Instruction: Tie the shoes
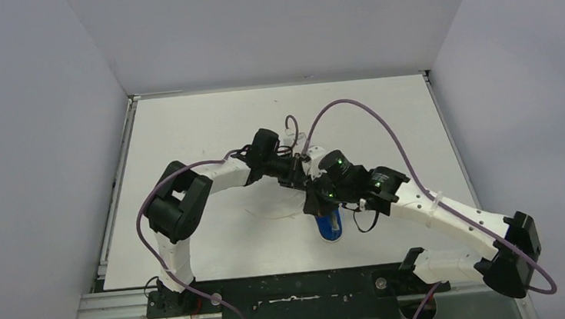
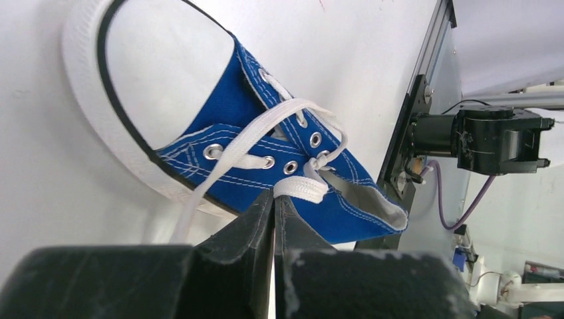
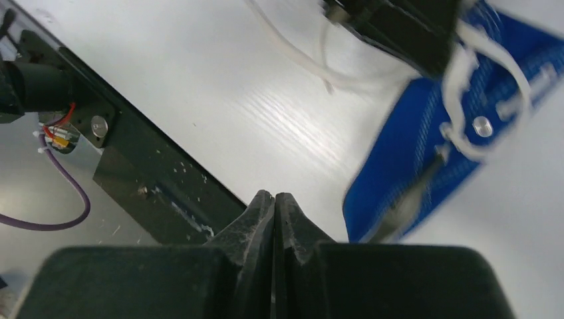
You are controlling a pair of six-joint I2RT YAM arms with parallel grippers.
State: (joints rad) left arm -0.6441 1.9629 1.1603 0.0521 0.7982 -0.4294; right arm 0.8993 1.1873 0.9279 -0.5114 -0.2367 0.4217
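Sneaker (image 1: 332,227) of blue canvas lies on the white desk (image 1: 260,115), near the middle and toward the near edge. Seen from above, it is mostly hidden beneath the two wrists that meet over it.

In the left wrist view its white toe cap (image 2: 166,66) points up and to the left. The white laces (image 2: 253,136) cross the metal eyelets (image 2: 213,151) loosely, untied, and one strand trails off onto the desk.

The left gripper (image 2: 274,199) has its jaws pressed together. Their tips sit right against a folded bit of lace at the shoe's opening; whether that lace is nipped between them cannot be told.

The right gripper (image 3: 274,198) also has its jaws pressed together, with nothing between them. It hangs over bare desk just beside the sneaker's blurred blue side. A loose lace strand lies on the desk beyond it.
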